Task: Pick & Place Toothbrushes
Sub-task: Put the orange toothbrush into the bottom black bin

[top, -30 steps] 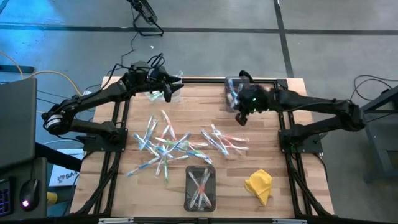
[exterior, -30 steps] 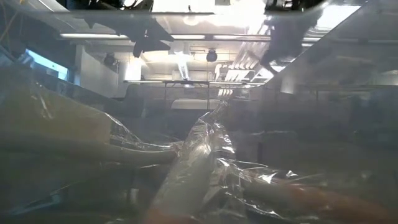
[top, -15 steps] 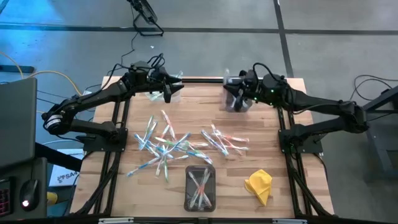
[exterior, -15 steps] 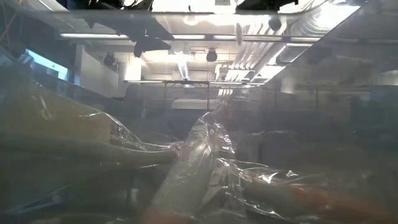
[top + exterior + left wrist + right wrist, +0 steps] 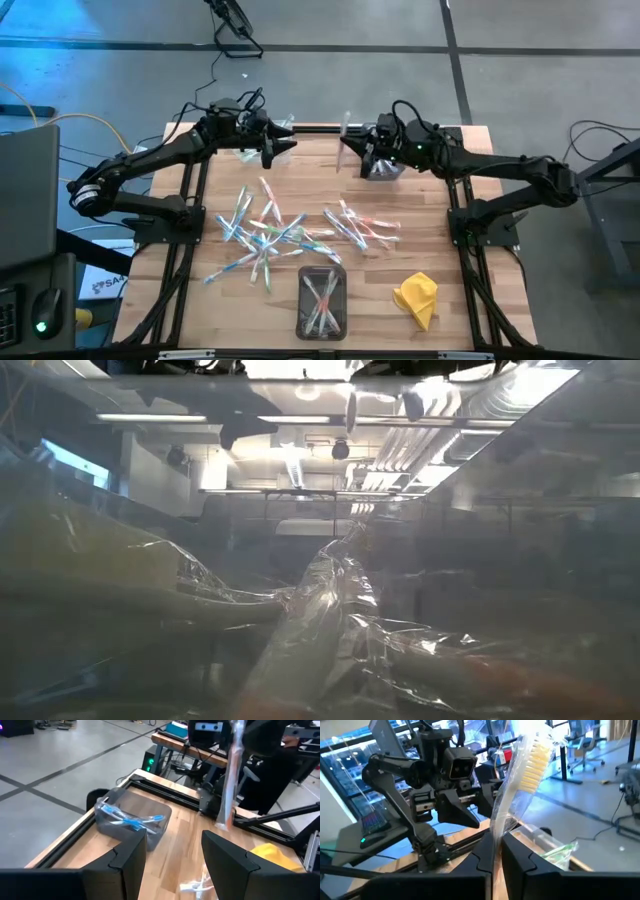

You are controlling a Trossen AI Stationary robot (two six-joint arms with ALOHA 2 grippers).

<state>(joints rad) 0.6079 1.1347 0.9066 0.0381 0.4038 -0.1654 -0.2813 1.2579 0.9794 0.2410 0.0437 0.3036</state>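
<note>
My right gripper [image 5: 358,143] is over the table's far middle, pointing level toward the left edge. It is shut on one wrapped toothbrush [image 5: 520,775] with a pink-orange accent [image 5: 229,780]. My left gripper [image 5: 275,150] hangs open and empty at the far left, facing it [image 5: 172,855]. Many more toothbrushes [image 5: 270,232] lie loose on the middle of the table. A clear bin [image 5: 132,820] with blue toothbrushes stands on the table under my right arm. Another clear bin [image 5: 555,851] with a green one stands by my left gripper. My right gripper pinches the wrapped toothbrush's handle [image 5: 496,827] between its two fingers. The fingers come level from the table's right side and lie across the handle. The toothbrush stands nearly upright, its bristle head [image 5: 535,762] on top, lifted clear of the table and bins.
A third bin [image 5: 322,302] with several toothbrushes stands at the near middle. A yellow cloth [image 5: 417,298] lies at the near right. Black frame rails [image 5: 455,215] run along the table's sides. Crumpled clear plastic [image 5: 330,630] blocks most of the low view.
My right gripper has risen and gone toward the table's far left. It has tipped from pointing down to pointing level. The toothbrush it holds has come up clear with it and now stands upright. My left gripper has stayed in place, open.
</note>
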